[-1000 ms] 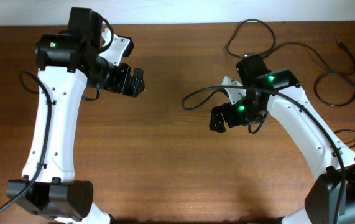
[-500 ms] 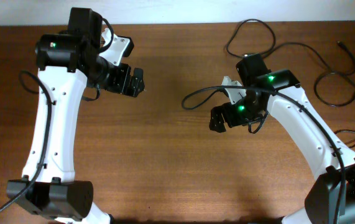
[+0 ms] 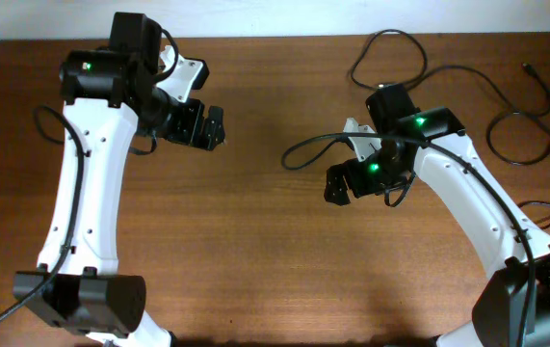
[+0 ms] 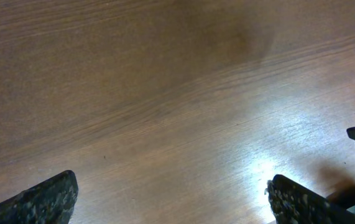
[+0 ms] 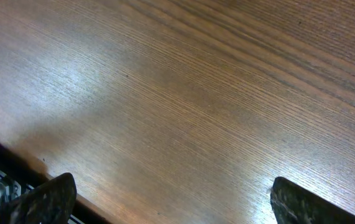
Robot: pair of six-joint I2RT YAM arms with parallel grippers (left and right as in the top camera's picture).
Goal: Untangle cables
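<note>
Brown wooden table [image 3: 255,251], overhead view: a bare stretch is seen across the middle and lower frame.
Cables, overhead view: the cables [image 3: 462,67] are spread as thin black loops in the upper right of the frame, well apart from both claws. Whether the strands cross cannot be told.
Risk, overhead view: the loops lie just behind the right arm [image 3: 467,193], so a strand is likely to be snagged or dragged by a link if that arm is swung back. If two strands are pinched together, a knot could be tightened.
Left arm [image 3: 87,193] pose: it is stretched up the left side, with the wrist turned towards the centre. The left gripper [image 3: 204,127] is held over bare wood, spread wide and empty.
Right arm pose: it is slanted up from the lower right, with the wrist folded back. The right gripper [image 3: 340,183] is held at centre right.
Left wrist view: the left fingertips [image 4: 43,199] are seen in the lower corners, far apart, with only wood between them and no cable.
Right wrist view: the right fingertips [image 5: 46,199] are likewise set wide, nothing is held, and no cable is shown.
</note>
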